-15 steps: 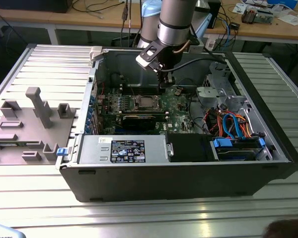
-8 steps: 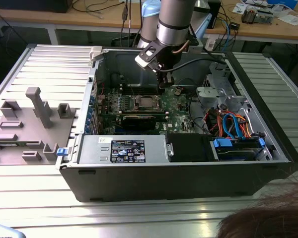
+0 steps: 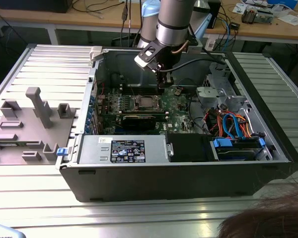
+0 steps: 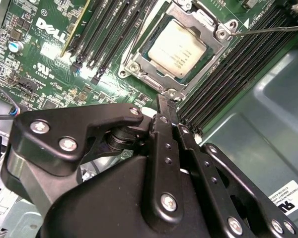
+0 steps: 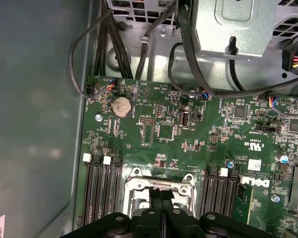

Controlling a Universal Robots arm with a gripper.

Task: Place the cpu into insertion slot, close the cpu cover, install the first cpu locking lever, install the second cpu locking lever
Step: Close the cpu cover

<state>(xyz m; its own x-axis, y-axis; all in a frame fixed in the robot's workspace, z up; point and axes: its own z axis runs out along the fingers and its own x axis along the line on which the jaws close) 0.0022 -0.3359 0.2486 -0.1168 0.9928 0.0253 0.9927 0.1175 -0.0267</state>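
Gripper (image 4: 162, 102) clenched, empty, at cpu cover (image 4: 214, 43) edge; cpu (image 4: 178, 48) seated, mem slots (image 4: 223, 74) tight alongside

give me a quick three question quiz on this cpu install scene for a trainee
1. True or false: the cpu sits in the insertion slot, with the cpu cover lying flat around it.
2. The gripper over the board is: A open wide, B shut with nothing in it, C clamped on a cable.
3. Fill in: long memory slots run along ___ sides of the insertion slot.
Key: 1 true; 2 B; 3 both.
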